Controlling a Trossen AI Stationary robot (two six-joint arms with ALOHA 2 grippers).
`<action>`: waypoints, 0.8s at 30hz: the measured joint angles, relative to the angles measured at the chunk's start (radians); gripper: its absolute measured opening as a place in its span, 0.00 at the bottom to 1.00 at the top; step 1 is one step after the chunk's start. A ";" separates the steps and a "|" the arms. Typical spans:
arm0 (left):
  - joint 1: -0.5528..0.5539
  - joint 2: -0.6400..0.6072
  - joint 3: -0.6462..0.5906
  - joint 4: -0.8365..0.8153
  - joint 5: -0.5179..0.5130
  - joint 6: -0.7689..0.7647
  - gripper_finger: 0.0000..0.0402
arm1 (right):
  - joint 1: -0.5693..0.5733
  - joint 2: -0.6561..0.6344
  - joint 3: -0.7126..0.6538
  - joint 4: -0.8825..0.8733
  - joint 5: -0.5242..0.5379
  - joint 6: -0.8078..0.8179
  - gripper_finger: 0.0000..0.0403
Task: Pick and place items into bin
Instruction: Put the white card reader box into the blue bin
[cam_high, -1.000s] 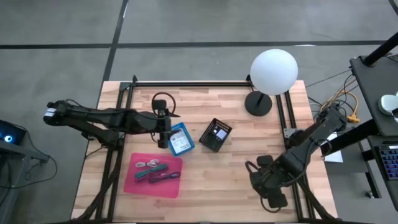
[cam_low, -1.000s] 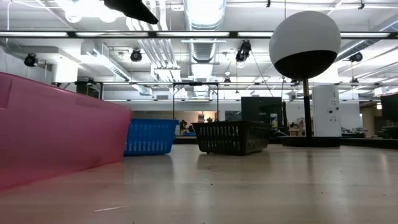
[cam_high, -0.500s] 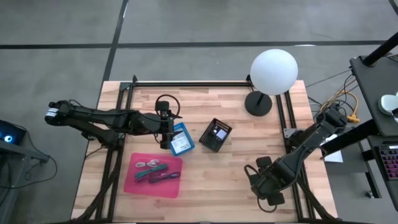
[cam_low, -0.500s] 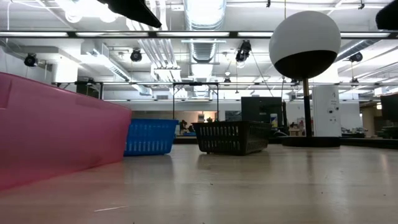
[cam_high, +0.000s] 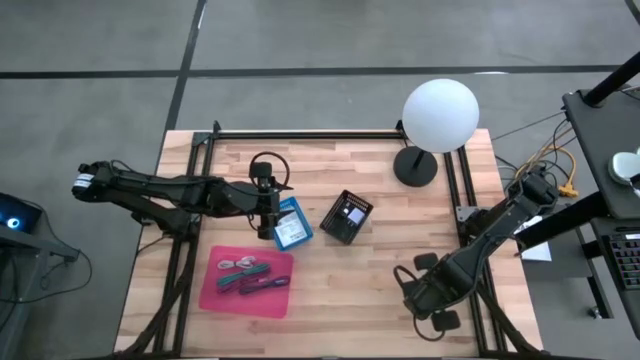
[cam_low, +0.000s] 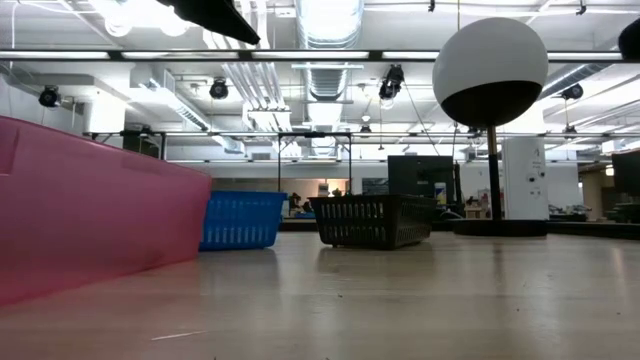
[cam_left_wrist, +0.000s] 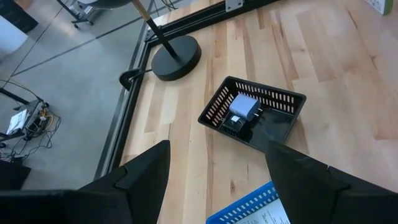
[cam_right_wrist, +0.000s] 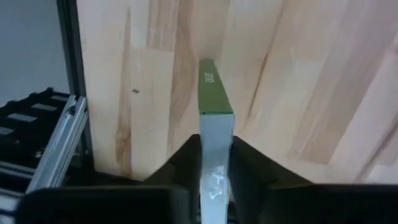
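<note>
White, teal and purple bundled cables lie in a pink tray (cam_high: 212, 292) near the table's front left. A blue bin (cam_high: 291, 224) and a black basket (cam_high: 346, 216) stand mid-table; the basket (cam_left_wrist: 255, 115) holds a small white thing (cam_left_wrist: 242, 107). My left gripper (cam_left_wrist: 224, 180) hovers open over the blue bin's far left edge (cam_high: 268, 212). My right gripper (cam_right_wrist: 216, 149), near the table's front right (cam_high: 420, 290), is shut on a slim box, white with a green end. My right gripper pinches the box's white part (cam_right_wrist: 216, 140) between its two fingers, one on each flat face. The box runs along the fingers and its green end (cam_right_wrist: 214, 84) sticks out past the fingertips, toward the wooden tabletop. Whether that end touches the wood, I cannot tell.
A white globe lamp (cam_high: 440, 114) stands on a black round base (cam_high: 414, 166) at the far right. Black rails (cam_high: 300, 133) frame the table's far edge and sides. Bare wood lies between the black basket and my right gripper.
My right arm has sunk and stretched a little toward the table's near edge at the front right. My left gripper has barely moved.
</note>
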 joint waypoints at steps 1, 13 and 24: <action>0.000 0.000 0.000 0.001 0.000 0.000 0.61 | 0.000 0.000 -0.001 -0.001 -0.010 0.004 0.11; 0.000 0.000 0.003 0.064 0.106 -0.059 0.61 | -0.009 -0.076 0.023 0.106 0.396 0.335 0.04; -0.003 0.063 0.008 0.250 0.429 -0.105 0.61 | -0.028 -0.166 0.024 0.344 1.195 0.425 0.04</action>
